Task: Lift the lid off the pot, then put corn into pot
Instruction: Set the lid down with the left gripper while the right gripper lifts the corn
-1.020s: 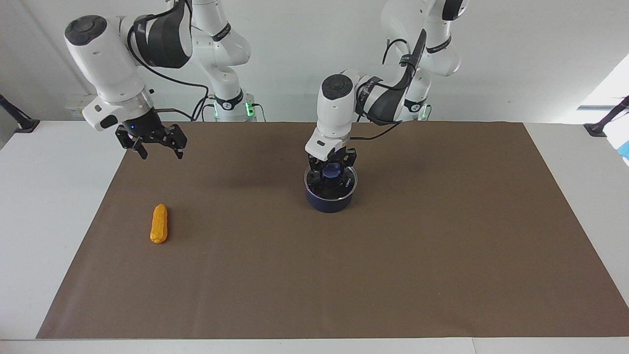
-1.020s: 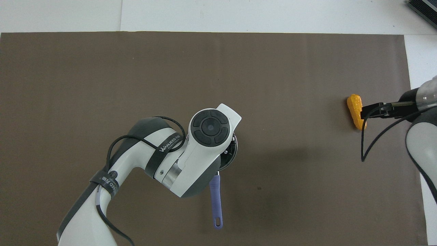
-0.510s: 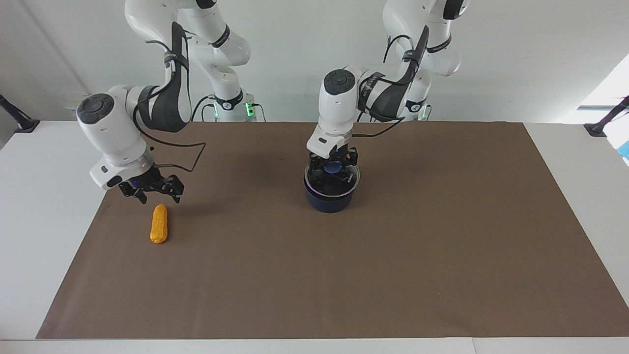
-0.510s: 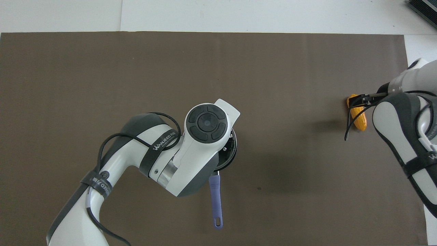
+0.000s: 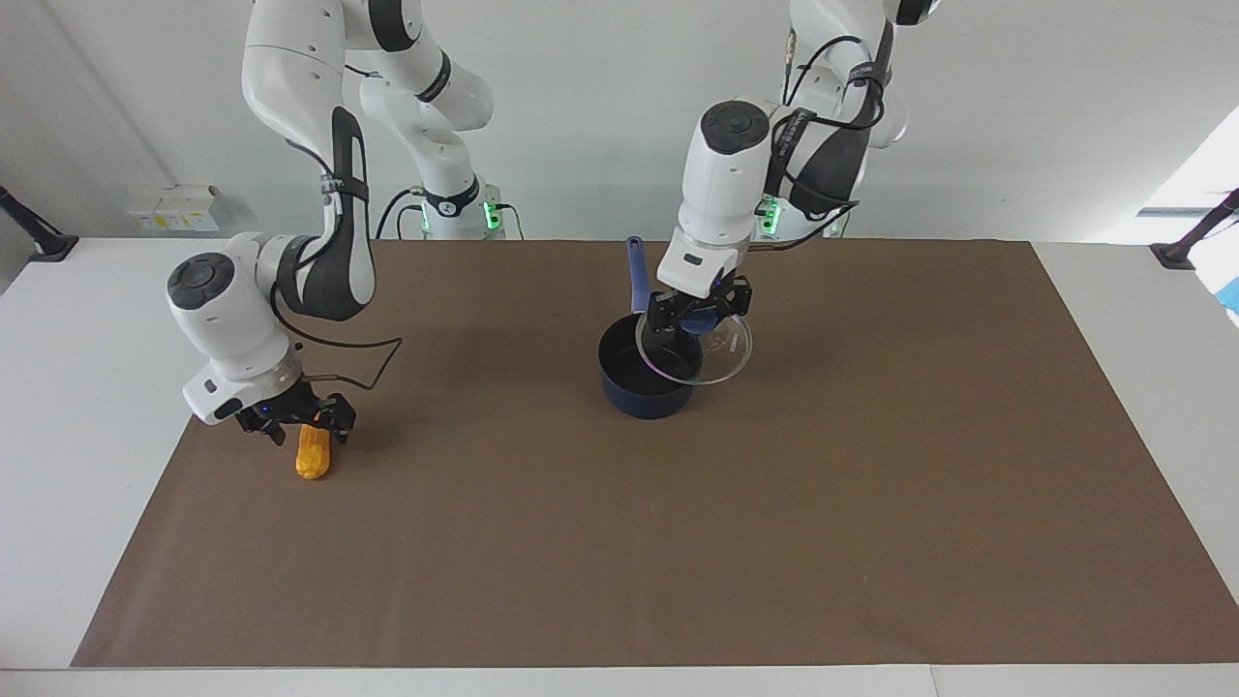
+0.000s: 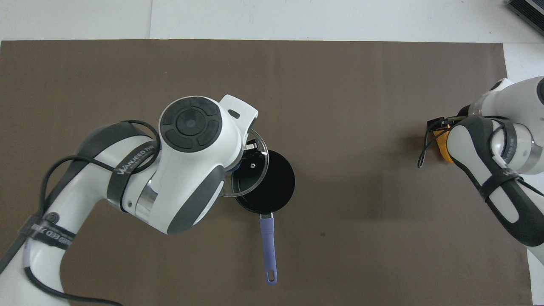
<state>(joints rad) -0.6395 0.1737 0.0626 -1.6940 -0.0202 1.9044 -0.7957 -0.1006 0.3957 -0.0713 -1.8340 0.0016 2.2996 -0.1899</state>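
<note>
The dark blue pot (image 5: 644, 378) (image 6: 272, 187) stands uncovered mid-mat, its black inside showing and its long handle (image 5: 635, 276) (image 6: 268, 246) pointing toward the robots. My left gripper (image 5: 699, 315) is shut on the blue knob of the glass lid (image 5: 721, 356) (image 6: 260, 170). The lid hangs tilted just above the pot, shifted toward the left arm's end. The orange corn (image 5: 312, 457) (image 6: 442, 144) lies on the mat toward the right arm's end. My right gripper (image 5: 298, 426) is down low and open, its fingers just above the corn.
A brown mat (image 5: 871, 484) covers most of the white table (image 5: 97, 387). A small white box (image 5: 174, 208) sits at the table's edge nearest the robots, at the right arm's end. Black clamps (image 5: 1186, 247) stand at the table's corners.
My left gripper shut on the knob, lifted the lid off the pot and carried it toward the left arm's end. My right gripper came down from high above the mat to just above the corn.
</note>
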